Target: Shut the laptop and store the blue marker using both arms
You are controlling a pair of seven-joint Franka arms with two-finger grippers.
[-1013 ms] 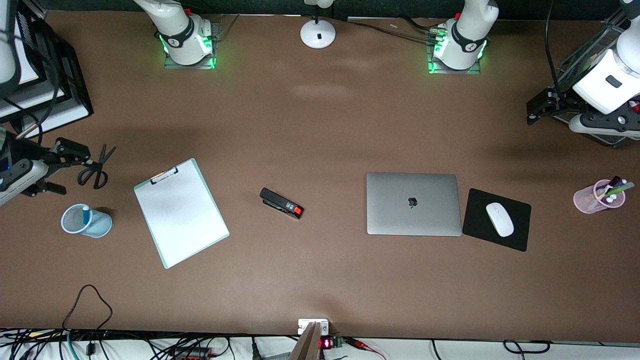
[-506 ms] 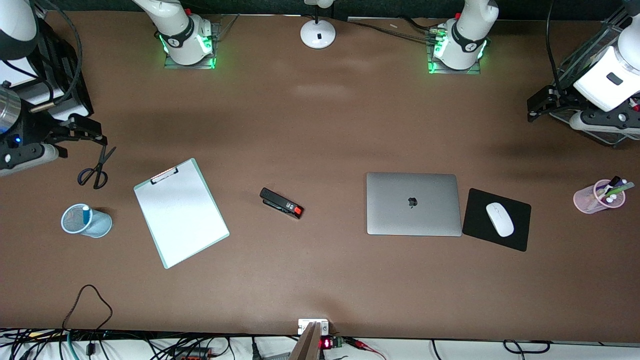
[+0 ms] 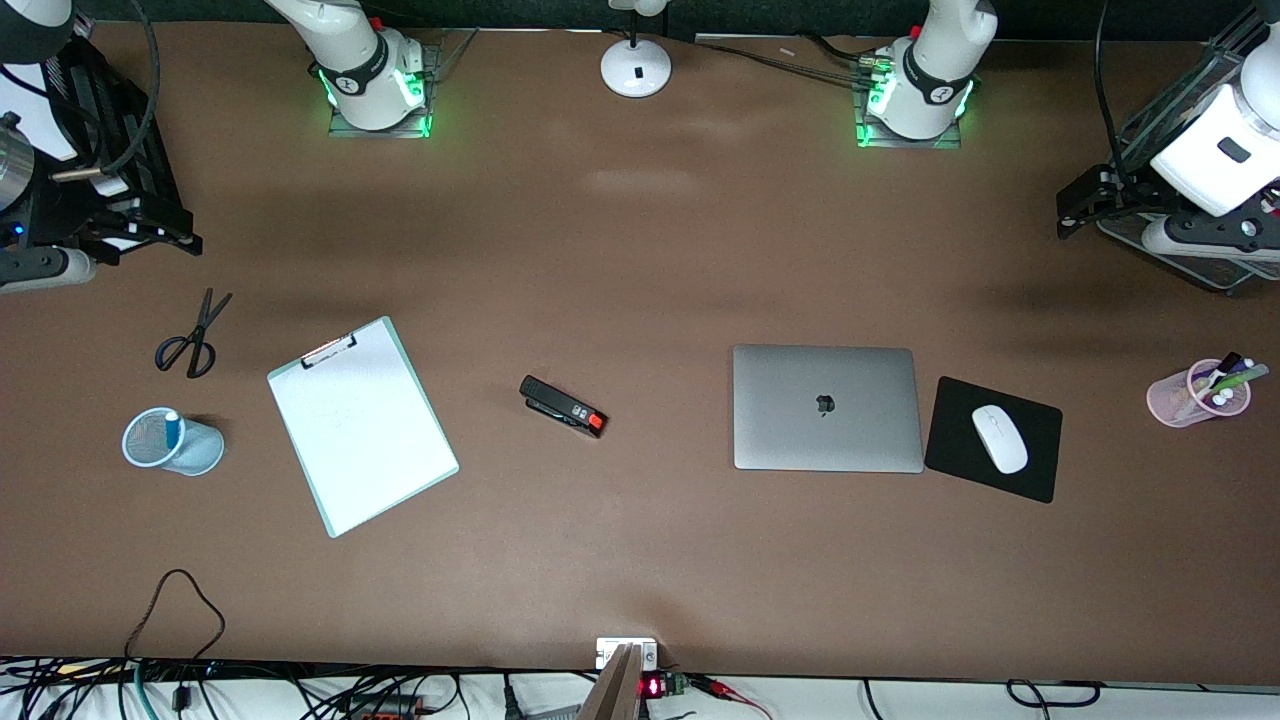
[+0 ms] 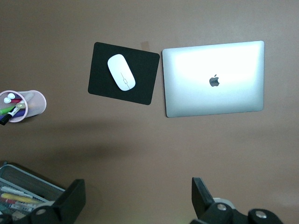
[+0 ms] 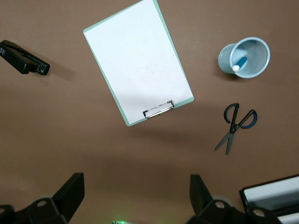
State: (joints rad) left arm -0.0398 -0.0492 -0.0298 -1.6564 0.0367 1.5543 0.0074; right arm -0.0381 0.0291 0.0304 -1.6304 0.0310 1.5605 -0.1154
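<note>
Front view, laptop lid down, blue marker in mesh cup, left tool and right tool wide, empty

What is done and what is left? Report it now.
Done: the laptop lies shut beside the mouse pad, and the blue marker stands in the blue mesh cup. In hand: nothing; the left gripper and right gripper are open, empty, above the table ends. Nothing looks left.
</note>
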